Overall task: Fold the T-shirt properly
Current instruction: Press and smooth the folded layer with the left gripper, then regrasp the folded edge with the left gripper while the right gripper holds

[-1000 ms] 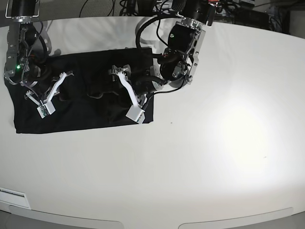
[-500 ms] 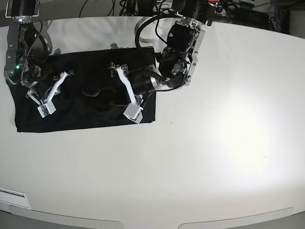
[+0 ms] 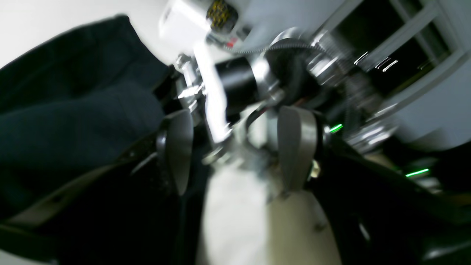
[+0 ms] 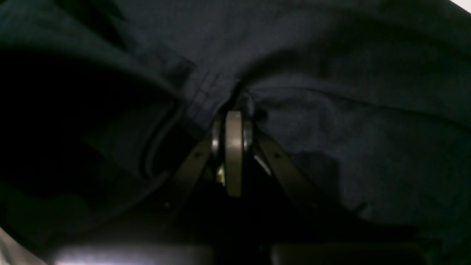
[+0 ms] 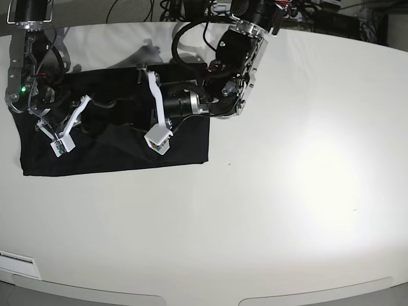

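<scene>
The black T-shirt [image 5: 121, 150] lies as a wide folded rectangle at the table's far left. My right gripper [image 5: 89, 121] is low over its left part. In the right wrist view the right gripper [image 4: 233, 147] is shut, pinching a raised fold of the shirt [image 4: 331, 110]. My left gripper [image 5: 124, 105] reaches leftward over the middle of the shirt. In the blurred left wrist view the left gripper [image 3: 236, 154] is open with nothing between its fingers [image 3: 296, 151]. Dark fabric [image 3: 73, 121] lies beside the left finger, and the other arm's metal parts show beyond.
The white table [image 5: 287, 191] stretches to the right and front of the shirt, with a bright light patch at the right. Cables and dark equipment [image 5: 319, 16] sit beyond the back edge. The left arm's body [image 5: 233, 70] stands over the shirt's right top corner.
My left gripper has swung leftward across the shirt towards the right gripper. The shirt's right part now lies flatter. The right arm has stayed in place.
</scene>
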Action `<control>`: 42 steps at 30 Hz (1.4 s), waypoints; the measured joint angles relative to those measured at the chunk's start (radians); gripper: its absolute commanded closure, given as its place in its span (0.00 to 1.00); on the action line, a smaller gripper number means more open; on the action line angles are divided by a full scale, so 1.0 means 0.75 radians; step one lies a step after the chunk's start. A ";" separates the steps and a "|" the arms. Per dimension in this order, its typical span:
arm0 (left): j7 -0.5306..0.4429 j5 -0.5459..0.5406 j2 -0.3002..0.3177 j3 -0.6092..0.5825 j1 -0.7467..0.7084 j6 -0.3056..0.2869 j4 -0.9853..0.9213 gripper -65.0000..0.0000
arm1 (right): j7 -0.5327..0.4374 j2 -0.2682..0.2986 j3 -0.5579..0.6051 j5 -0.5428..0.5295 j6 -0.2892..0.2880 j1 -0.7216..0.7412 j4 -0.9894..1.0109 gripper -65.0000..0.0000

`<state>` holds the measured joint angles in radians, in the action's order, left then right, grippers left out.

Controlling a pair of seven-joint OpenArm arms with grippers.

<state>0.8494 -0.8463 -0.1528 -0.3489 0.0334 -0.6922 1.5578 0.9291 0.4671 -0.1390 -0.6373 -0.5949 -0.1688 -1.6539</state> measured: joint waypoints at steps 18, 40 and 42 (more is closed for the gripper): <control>0.574 -0.807 0.009 -0.042 0.025 0.003 0.003 0.52 | 0.009 0.001 0.000 -0.007 -0.005 0.000 0.000 1.00; 0.250 0.230 0.008 0.313 -0.075 0.121 0.182 1.00 | 0.009 0.001 0.000 -0.003 -0.004 0.000 0.000 1.00; 0.238 0.280 0.009 0.254 -0.107 0.144 0.183 1.00 | 0.009 0.001 0.000 -0.002 -0.004 0.000 0.000 1.00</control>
<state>1.0279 -0.6361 -0.1463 -0.1581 -0.0467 -0.5838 1.6947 0.9356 0.4675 -0.1390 -0.6388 -0.5980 -0.1688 -1.6539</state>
